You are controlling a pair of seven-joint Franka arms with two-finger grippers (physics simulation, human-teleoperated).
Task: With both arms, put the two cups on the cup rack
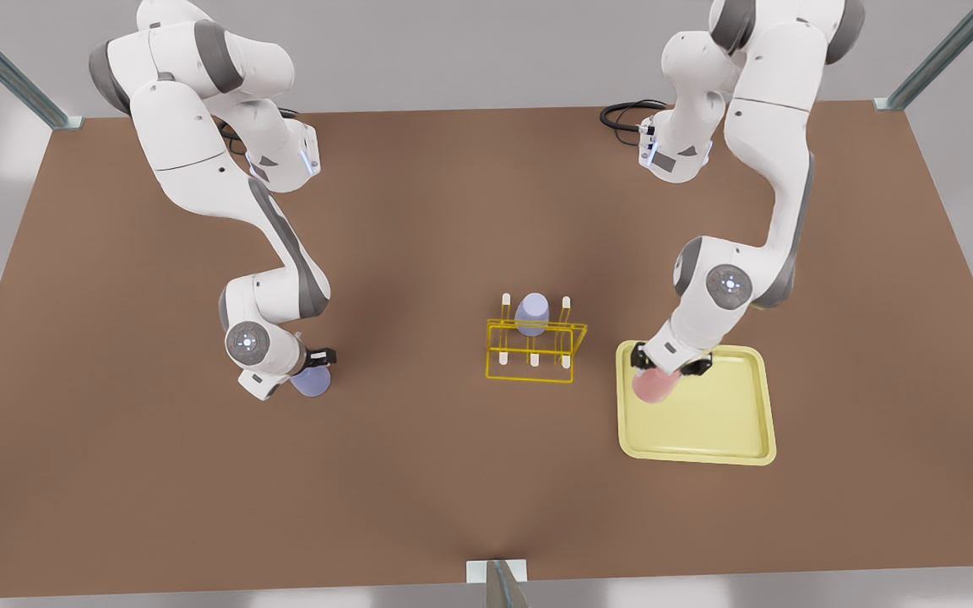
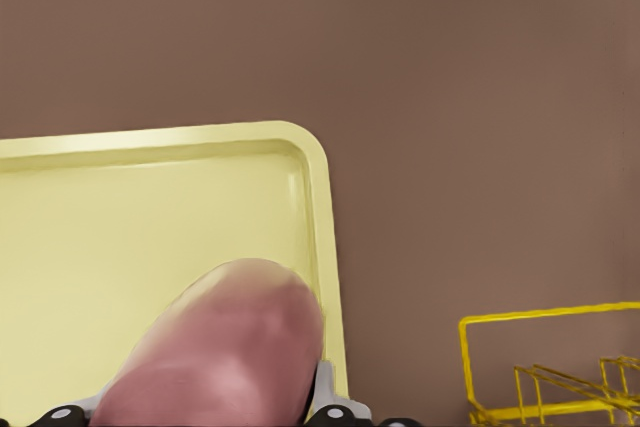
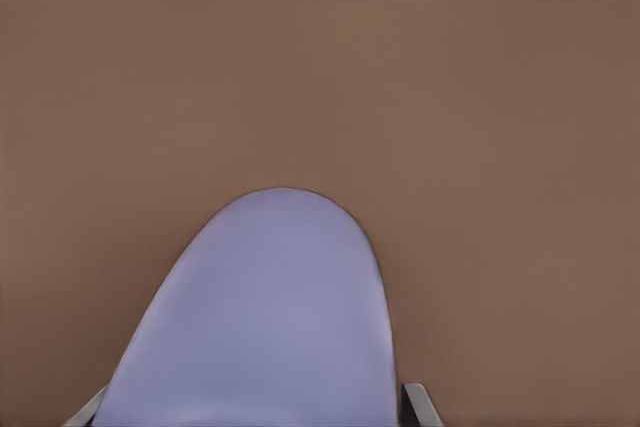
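Observation:
The pale pink cup (image 1: pixel 654 386) (image 2: pixel 220 347) is over the yellow tray's corner nearest the rack, and my left gripper (image 1: pixel 671 365), on the arm at the front view's right, is shut on it. My right gripper (image 1: pixel 317 359), on the arm at the front view's left, is shut on a lavender cup (image 1: pixel 311 382) (image 3: pixel 260 317) low over the brown table. Between the two arms stands the yellow wire cup rack (image 1: pixel 535 342) (image 2: pixel 545 367). Another lavender cup (image 1: pixel 532 314) sits upside down on one of its back pegs.
The flat pale-yellow tray (image 1: pixel 706 422) (image 2: pixel 120 207) lies just to the front view's right of the rack. Brown tabletop (image 1: pixel 419 473) spreads around everything. A black cable (image 1: pixel 622 114) lies at the far edge, and metal posts stand at the table's corners.

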